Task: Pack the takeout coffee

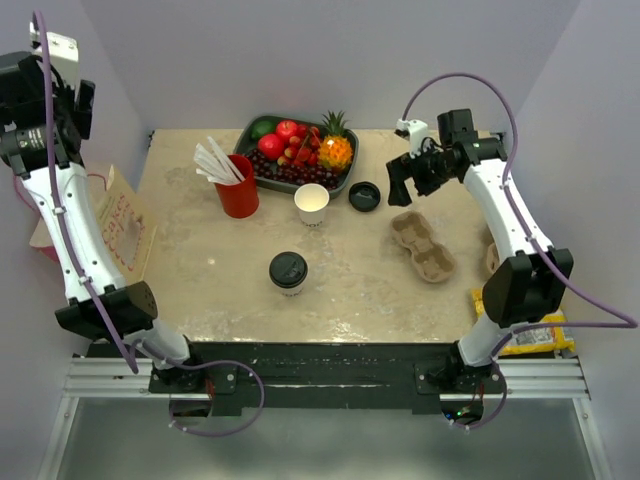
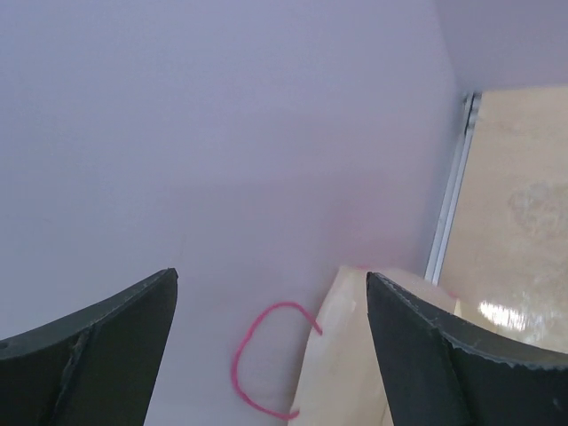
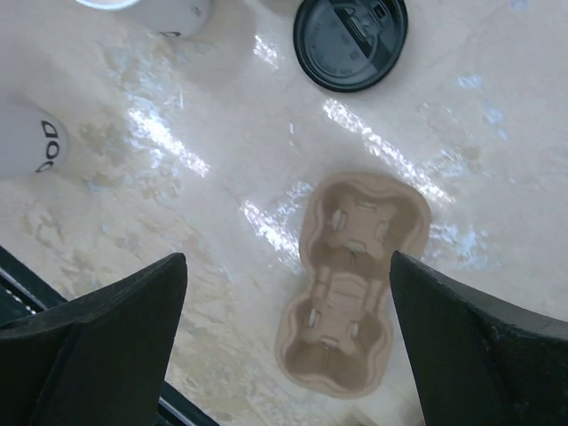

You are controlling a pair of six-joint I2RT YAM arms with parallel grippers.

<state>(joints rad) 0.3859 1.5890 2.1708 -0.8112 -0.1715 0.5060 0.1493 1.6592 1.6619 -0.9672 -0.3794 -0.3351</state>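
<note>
The takeout coffee (image 3: 24,133) bears black letters, perhaps "DO".

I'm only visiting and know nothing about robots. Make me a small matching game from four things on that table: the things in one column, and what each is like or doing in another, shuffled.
Things:
1. takeout coffee
2. red cup
3. cup carrier
4. loose black lid

States:
A. empty, both pockets bare
B. lying flat, on no cup
C. standing upright, capped in black
D. holding white straws

Pairs: 1-C, 2-D, 3-A, 4-B.
</note>
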